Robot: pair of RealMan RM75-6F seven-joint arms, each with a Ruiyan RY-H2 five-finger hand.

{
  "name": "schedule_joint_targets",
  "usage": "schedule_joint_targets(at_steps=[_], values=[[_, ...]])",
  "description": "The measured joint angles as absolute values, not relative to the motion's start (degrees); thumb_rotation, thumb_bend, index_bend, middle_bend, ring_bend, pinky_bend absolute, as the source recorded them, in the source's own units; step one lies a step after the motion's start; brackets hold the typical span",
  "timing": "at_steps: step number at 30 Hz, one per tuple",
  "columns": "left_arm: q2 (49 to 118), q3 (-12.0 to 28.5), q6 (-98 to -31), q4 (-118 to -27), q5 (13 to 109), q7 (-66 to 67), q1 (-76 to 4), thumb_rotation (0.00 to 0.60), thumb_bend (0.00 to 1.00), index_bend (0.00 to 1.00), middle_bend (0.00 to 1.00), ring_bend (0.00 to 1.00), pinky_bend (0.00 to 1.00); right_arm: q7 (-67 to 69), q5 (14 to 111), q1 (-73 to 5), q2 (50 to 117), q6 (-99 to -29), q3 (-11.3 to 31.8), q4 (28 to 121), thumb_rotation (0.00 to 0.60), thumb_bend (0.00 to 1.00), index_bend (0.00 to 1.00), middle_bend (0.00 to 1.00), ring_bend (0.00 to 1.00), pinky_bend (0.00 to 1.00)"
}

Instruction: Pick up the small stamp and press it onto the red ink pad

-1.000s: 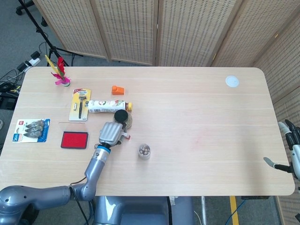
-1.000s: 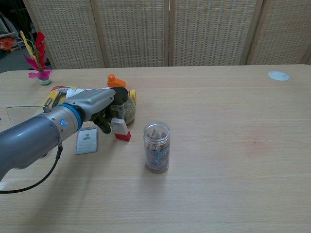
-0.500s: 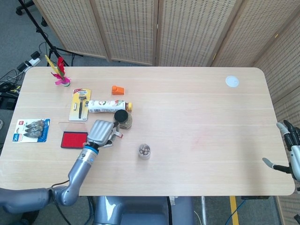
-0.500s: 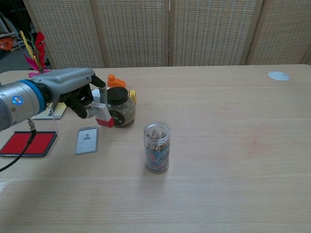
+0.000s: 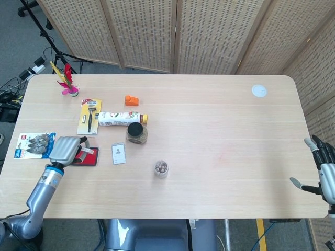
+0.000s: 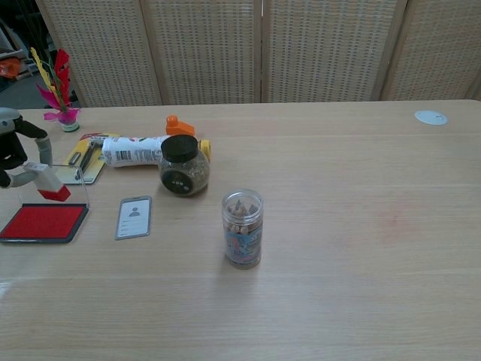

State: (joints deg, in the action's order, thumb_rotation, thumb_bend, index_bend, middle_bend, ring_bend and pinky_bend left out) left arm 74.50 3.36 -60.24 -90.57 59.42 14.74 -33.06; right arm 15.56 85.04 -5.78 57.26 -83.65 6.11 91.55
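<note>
Red ink pad [image 6: 43,222] is seen at the nine o'clock edge of the pale wooden worktop [image 5: 209,115], lying flat in its dark tray. Directly above it the small stamp [image 6: 46,182] is held clear of the surface, tilted, with its red base just over the pad's far edge and not visibly touching it. The stamp is gripped by the left hand [image 5: 65,150], whose fingers are closed around its white body; in the head view the back of this hand covers only part of the pad and the stamp's white body can be made out. The right hand [image 5: 323,170] is seen at the four o'clock corner of the head view, off the worktop's edge, holding nothing with its fingers spread.

Just beside the pad, toward three o'clock, a card badge [image 6: 134,216] lies flat. A dark-lidded glass jar [image 6: 180,165] stands beyond the badge, and a clear jar of small items [image 6: 243,228] stands near the worktop's middle. A white tube [image 6: 134,150] lies on its side next to the dark-lidded jar, with a packaged razor [image 5: 89,116] beside it and an orange block [image 5: 131,100] behind. A blister pack [image 5: 35,145] rests at nine o'clock, a feathered shuttlecock [image 5: 67,82] at ten o'clock, and a white disc [image 5: 258,91] at two o'clock.
</note>
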Motion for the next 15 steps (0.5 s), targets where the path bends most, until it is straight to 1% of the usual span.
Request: schedule_joint_targets(at_steps=[7,12,15], values=[[74.25,2.33,-58.53,-81.89,62.92,3.73,-29.85,0.6,0.43,0.58,0.98,1.0,0.99,14.34,85.35,-5.94,57.61,-83.49,5.85,91.86,0.6,0.0,0.01,0.0,0.0,0.0],[76.06,2.18,-55.08,-74.84,64.05,-1.27,-28.9,0.6,0.43,0.59,0.98,1.0,0.99,13.86,85.16,-6.0,57.82,-83.4,5.84,92.0,0.6,0.0,0.01,0.0,0.0,0.0],[77.36,2.39,-53.84,-72.71,64.72,-3.04,-28.67,0.6,0.43,0.59,0.98,1.0,0.99,13.85,85.03,-6.05,57.84,-83.27,5.85,91.96,0.6,0.0,0.01,0.0,0.0,0.0]])
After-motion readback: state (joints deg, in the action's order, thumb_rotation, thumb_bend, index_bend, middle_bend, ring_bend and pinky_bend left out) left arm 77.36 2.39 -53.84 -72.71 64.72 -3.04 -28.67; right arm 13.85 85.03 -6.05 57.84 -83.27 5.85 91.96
